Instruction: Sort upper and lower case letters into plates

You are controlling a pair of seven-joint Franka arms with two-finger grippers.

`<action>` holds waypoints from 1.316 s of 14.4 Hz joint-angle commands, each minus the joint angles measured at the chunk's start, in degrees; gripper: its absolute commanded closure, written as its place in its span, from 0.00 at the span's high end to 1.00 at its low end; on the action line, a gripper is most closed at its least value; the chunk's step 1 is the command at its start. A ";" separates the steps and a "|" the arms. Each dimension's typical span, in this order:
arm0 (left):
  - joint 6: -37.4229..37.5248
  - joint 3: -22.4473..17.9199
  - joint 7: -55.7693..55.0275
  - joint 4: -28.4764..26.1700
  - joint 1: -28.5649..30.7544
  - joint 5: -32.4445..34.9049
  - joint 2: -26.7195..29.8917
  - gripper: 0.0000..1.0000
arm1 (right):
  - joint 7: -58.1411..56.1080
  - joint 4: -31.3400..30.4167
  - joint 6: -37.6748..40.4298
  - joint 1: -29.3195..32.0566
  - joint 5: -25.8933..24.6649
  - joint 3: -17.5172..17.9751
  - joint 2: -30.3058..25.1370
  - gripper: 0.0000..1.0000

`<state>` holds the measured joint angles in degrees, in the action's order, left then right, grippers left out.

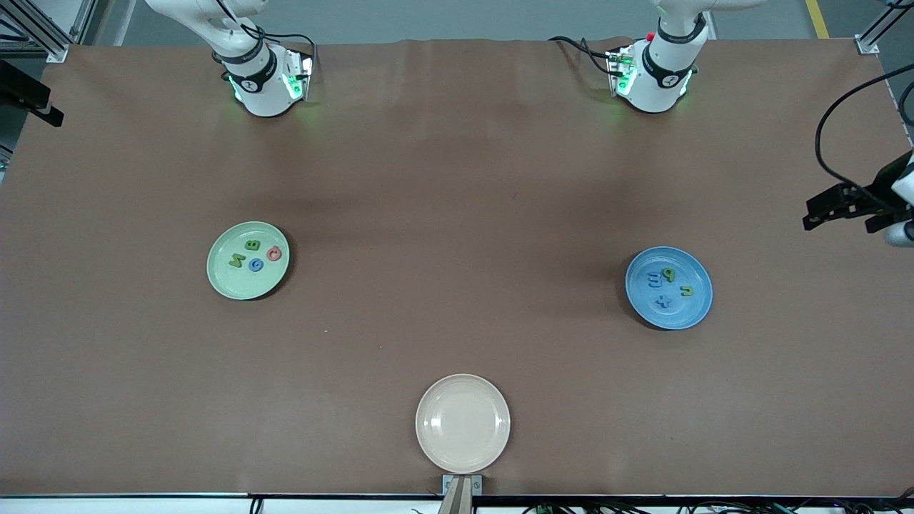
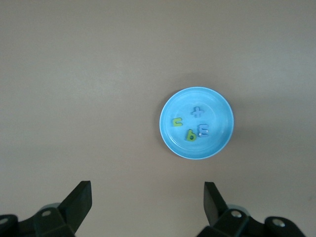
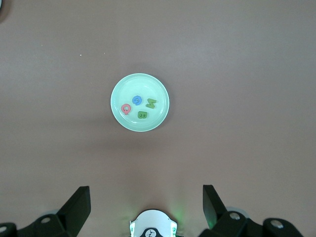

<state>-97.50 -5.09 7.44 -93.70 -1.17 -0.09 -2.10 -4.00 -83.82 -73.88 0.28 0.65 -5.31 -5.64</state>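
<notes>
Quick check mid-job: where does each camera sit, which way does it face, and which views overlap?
Front view: high across the table, facing both bases; left tool at the left arm's table end.
Left wrist view: looks down on the blue plate; open left tool at the edge.
Right wrist view: looks down on the pale green plate; open right tool and arm base.
Front shares both plates.

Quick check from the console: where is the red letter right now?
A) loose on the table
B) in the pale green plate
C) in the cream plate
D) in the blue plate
B: the red letter lies in the pale green plate with three other letters; the blue plate holds only blue and green ones, and the cream plate holds none.
</notes>
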 commanded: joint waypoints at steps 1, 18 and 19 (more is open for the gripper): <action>2.23 0.86 -1.73 1.76 -0.15 -0.88 2.27 1.00 | -0.57 -0.47 0.40 0.42 -0.47 0.21 -0.78 1.00; 4.16 4.12 -6.92 2.47 -0.15 -0.96 7.38 1.00 | -0.48 -1.00 0.32 0.86 0.23 0.65 -0.95 1.00; 4.16 4.12 -6.92 2.47 -0.06 -0.96 7.38 1.00 | -0.39 -1.00 0.32 0.77 0.23 0.65 -0.95 1.00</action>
<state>-94.30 -1.23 1.22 -91.69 -1.44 -0.10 4.83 -4.01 -83.83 -73.59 0.29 0.70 -5.25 -5.64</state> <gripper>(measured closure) 0.000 0.000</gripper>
